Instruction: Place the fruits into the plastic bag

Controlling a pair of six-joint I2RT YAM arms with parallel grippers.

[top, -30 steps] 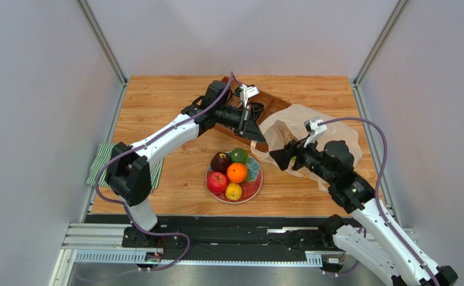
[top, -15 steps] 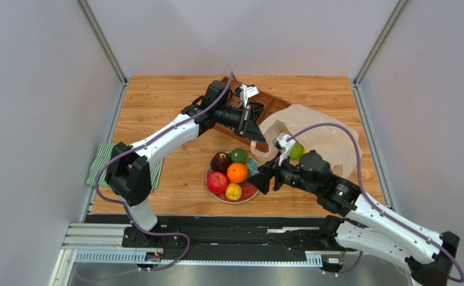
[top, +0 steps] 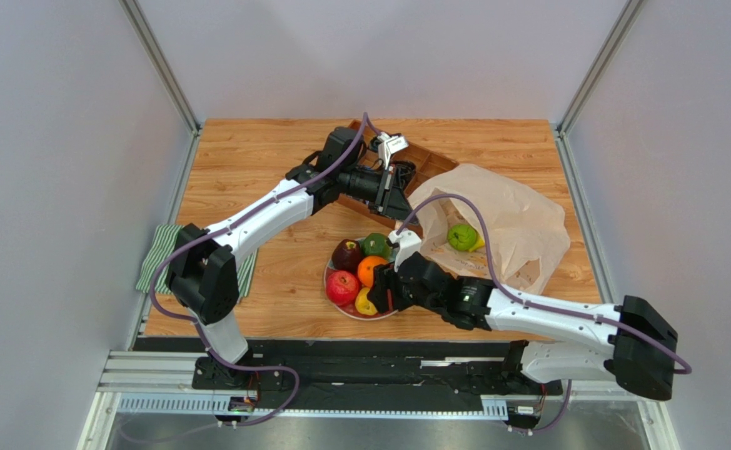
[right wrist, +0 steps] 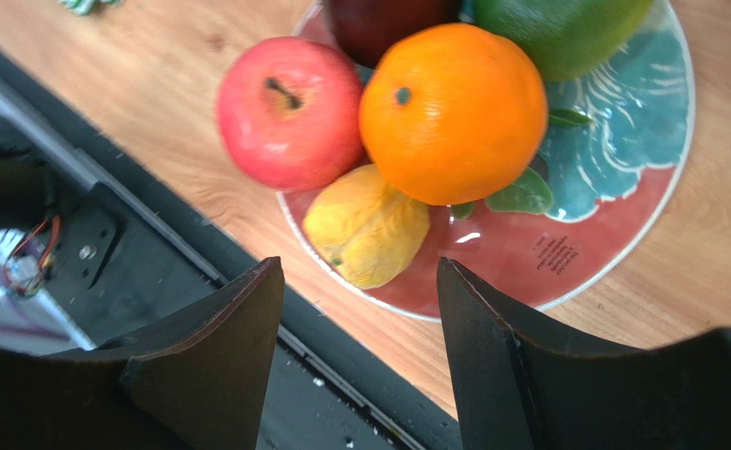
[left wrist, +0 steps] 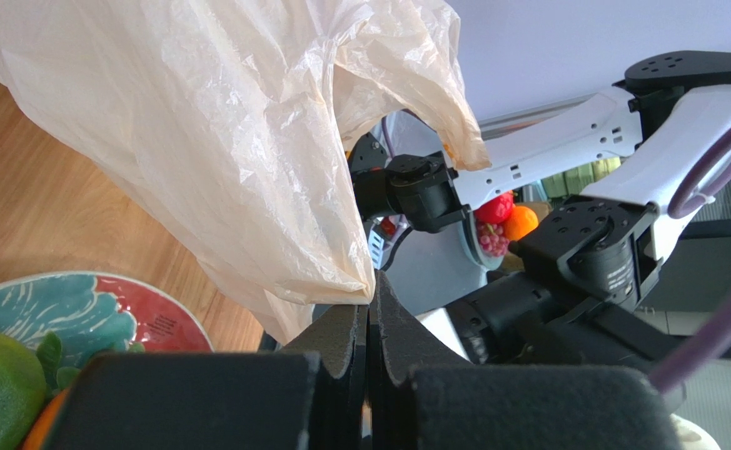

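Overhead, the left gripper [top: 403,194] is clamped on the rim of the thin translucent pinkish-white plastic bag [top: 515,220], holding its mouth up just beside the brown wooden tray [top: 432,165], and one round green fruit [top: 462,236] lies inside the bag. The right gripper [right wrist: 358,272] hangs over the red-rimmed teal-leaf plate [right wrist: 566,281], jaws spread wide and holding nothing, framing the small yellow fruit [right wrist: 367,225]. That fruit touches the orange [right wrist: 453,112] and the red apple [right wrist: 289,112], with the dark red apple [right wrist: 388,23] and a second green fruit [right wrist: 562,28] beyond.
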